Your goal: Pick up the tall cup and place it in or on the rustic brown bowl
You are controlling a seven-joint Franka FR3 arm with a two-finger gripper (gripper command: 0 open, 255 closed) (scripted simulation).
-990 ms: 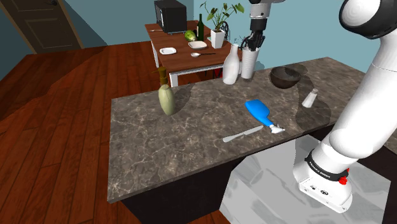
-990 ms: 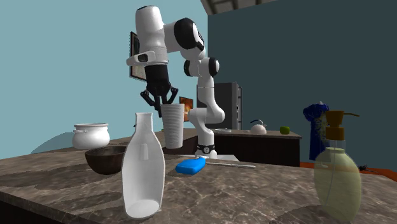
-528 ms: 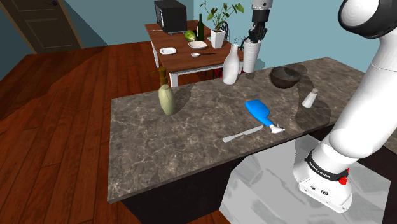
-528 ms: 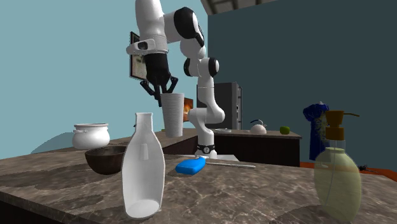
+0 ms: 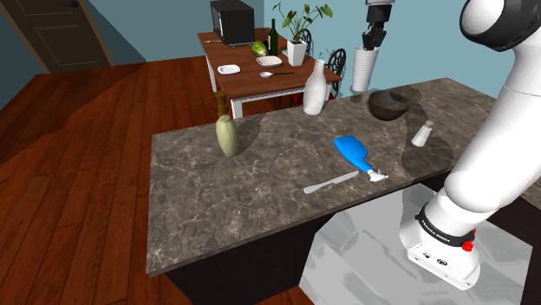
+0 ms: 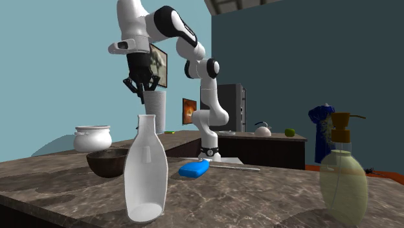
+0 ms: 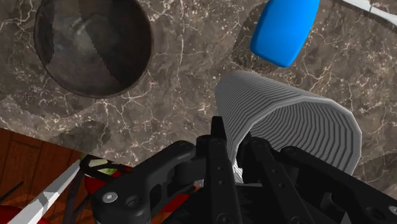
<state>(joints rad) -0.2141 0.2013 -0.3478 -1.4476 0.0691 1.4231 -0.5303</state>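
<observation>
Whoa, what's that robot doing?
The white robot arm is holding a tall ribbed cup in its black jaws, up in the air above the marbled counter. The dark bowl sits on the counter below, a bit to the side. The cup is not in it yet.

You have before you a dark tabletop (image 5: pixel 234 204) with a veined stone pattern. Six things stand or lie on it. In the shoulder view, a white bottle (image 5: pixel 316 89) stands upright near the far edge. A dark bowl (image 5: pixel 388 105) sits to its right, apart from it. A small white shaker (image 5: pixel 421 134) stands near the bowl, on the side toward the stand. A greenish dispenser (image 5: pixel 227 134) with a pump stands alone in the left part. A blue spray bottle lies flat right of the middle, and a grey knife (image 5: pixel 330 182) lies just beside it, closer to the near edge.
</observation>
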